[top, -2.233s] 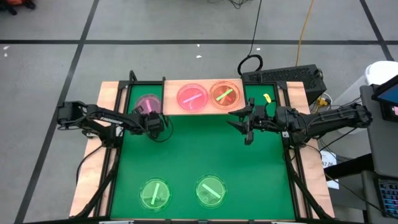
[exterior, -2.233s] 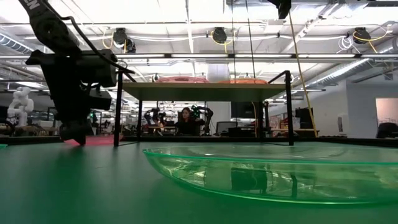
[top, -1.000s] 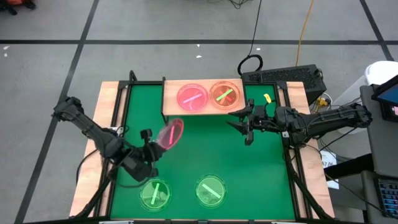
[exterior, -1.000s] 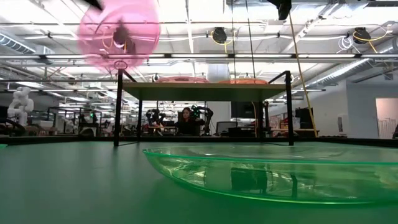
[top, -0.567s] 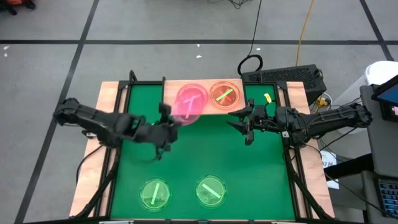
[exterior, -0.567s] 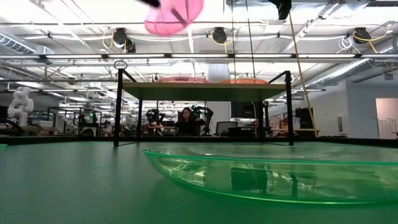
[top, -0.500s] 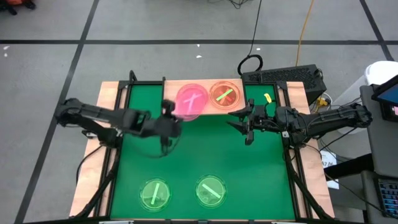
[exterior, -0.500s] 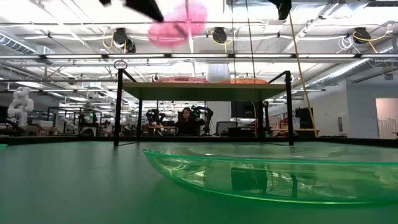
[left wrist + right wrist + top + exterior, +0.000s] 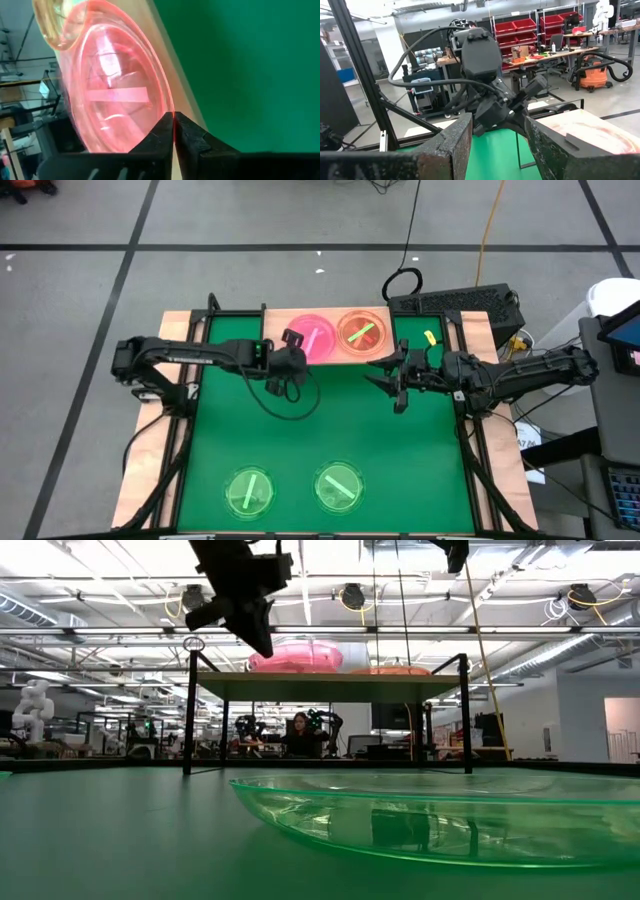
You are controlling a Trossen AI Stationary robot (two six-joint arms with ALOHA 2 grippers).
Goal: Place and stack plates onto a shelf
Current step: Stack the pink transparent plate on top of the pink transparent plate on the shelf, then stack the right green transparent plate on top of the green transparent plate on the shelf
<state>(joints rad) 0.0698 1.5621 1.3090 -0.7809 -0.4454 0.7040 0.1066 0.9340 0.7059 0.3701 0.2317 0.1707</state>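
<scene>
My left gripper (image 9: 291, 350) is shut on a pink plate (image 9: 316, 338) at the left half of the wooden shelf (image 9: 272, 348), over the spot where another pink plate lay. In the low view this plate (image 9: 296, 654) sits level just above the shelf board (image 9: 325, 685). An orange plate (image 9: 361, 332) rests on the shelf's right half. Two green plates (image 9: 250, 491) (image 9: 339, 486) lie on the green mat near the near edge. My right gripper (image 9: 397, 383) hovers open to the right of the shelf, holding nothing. My left gripper pinches the pink plate's rim (image 9: 171, 114) between its two fingers, on the side toward the table's left and near edge. The fingers (image 9: 255, 632) come slanting down from the left. The plate is level over the shelf; whether it rests on the plate beneath, I cannot tell.
Black metal frame rails (image 9: 187, 395) run along the mat's left and right sides. The shelf stands on thin black legs (image 9: 190, 720) at the mat's far edge. A green plate (image 9: 440, 820) fills the low view's foreground. A person (image 9: 297, 733) sits far behind the table.
My left gripper swung from the far-left part of the mat to the right, up over the shelf. The pink plate it holds went from tilted to level and came down from high above the shelf to just over the board's left half.
</scene>
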